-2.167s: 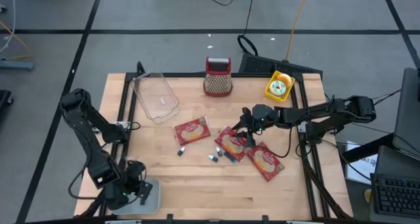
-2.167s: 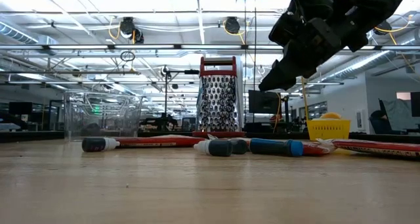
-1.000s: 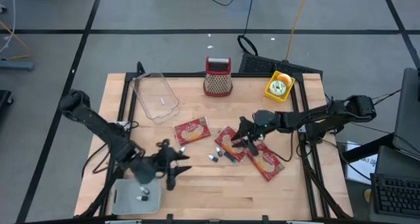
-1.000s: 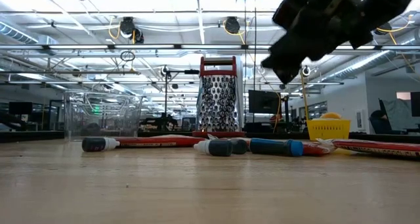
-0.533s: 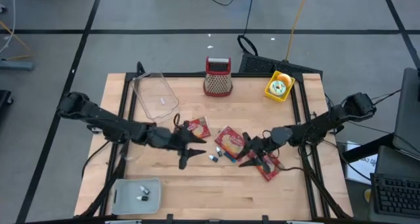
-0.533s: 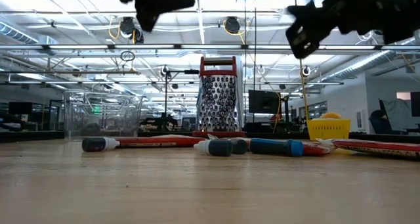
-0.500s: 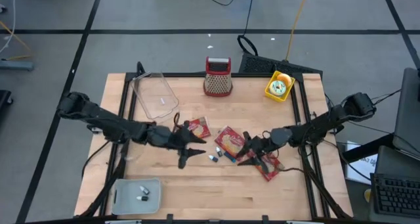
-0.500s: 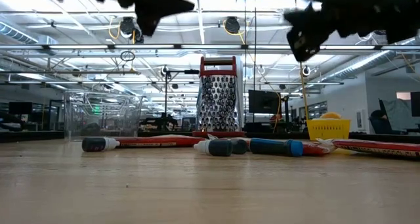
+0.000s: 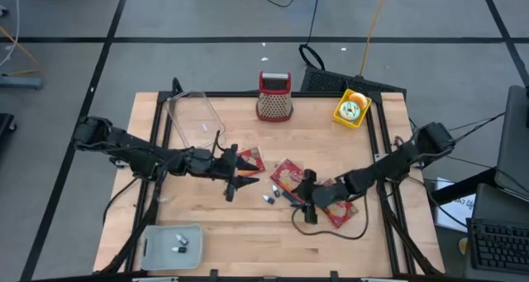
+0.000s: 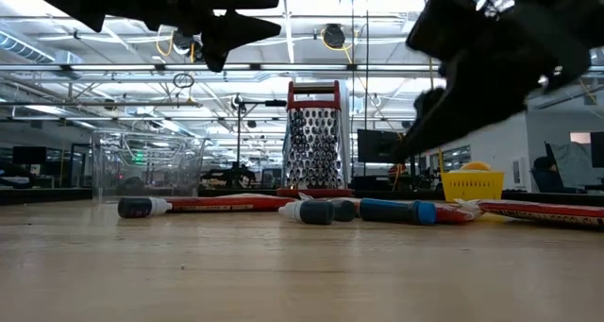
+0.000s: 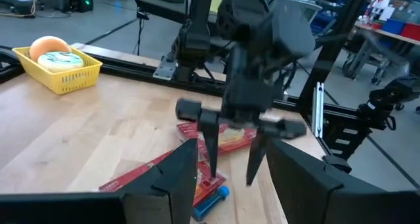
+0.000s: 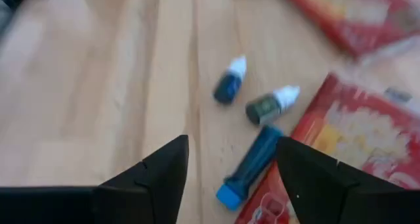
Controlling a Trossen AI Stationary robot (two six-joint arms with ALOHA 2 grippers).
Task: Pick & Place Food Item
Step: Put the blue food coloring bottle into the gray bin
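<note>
Three flat red food packets lie on the wooden table: the left one (image 9: 246, 161), the middle one (image 9: 288, 176) and the right one (image 9: 337, 206). My left gripper (image 9: 240, 181) hovers open beside the left packet, with nothing between its fingers (image 11: 231, 166). My right gripper (image 9: 305, 203) hangs open over the table between the middle and right packets, tilted down. Under it lie small bottles: a blue one (image 12: 229, 83), a dark one (image 12: 269, 103) and a blue tube (image 12: 252, 163). Neither gripper touches anything.
A clear plastic container (image 9: 195, 121) stands at the far left. A red-topped grater (image 9: 274, 96) and a yellow basket (image 9: 351, 108) stand at the far edge. A grey tray (image 9: 159, 247) with small bottles sits at the near left corner. Bare wood lies along the near edge.
My left gripper has swung from above the grey tray toward the far right, to the left packet. My right gripper has gone toward the near edge and down, from over the middle packet to the bottles, tipping lower. The packets and bottles have stayed put.
</note>
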